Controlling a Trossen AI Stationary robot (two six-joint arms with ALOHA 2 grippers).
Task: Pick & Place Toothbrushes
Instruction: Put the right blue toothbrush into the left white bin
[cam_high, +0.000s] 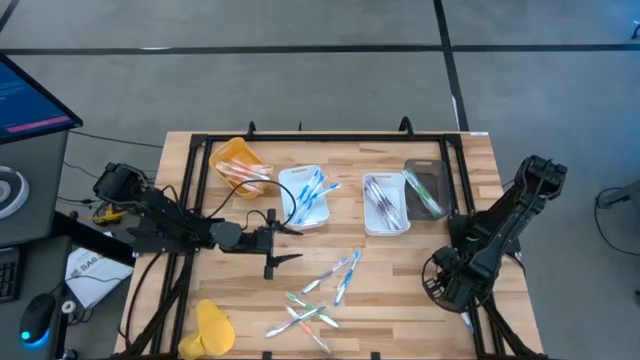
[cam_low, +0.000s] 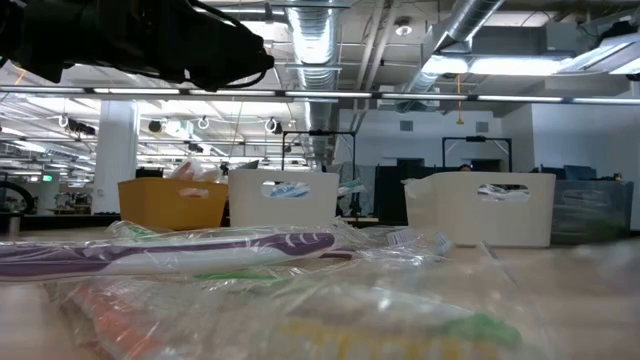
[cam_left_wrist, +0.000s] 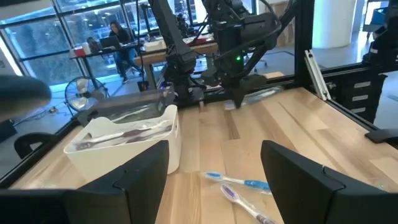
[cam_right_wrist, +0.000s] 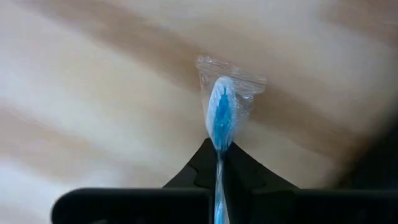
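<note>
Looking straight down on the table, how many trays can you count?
4, in a row along the table's far side: a yellow tray at the left, a white tray, another white tray, and a dark tray at the right. No others show.

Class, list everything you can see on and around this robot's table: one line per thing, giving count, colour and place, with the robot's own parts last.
yellow tray: one, far left of the tray row, toothbrushes inside.
white trays: two, middle of the row, toothbrushes inside.
dark tray: one, far right of the row.
loose toothbrushes: several, blue, green, orange accents, wrapped, near-centre table.
blue toothbrush: one, wrapped, in the right gripper.
yellow object: one, near-left table edge.
table: one, light wood.
left gripper: open, above the table near the left white tray.
right gripper: shut on the blue toothbrush, at the table's right edge.
</note>
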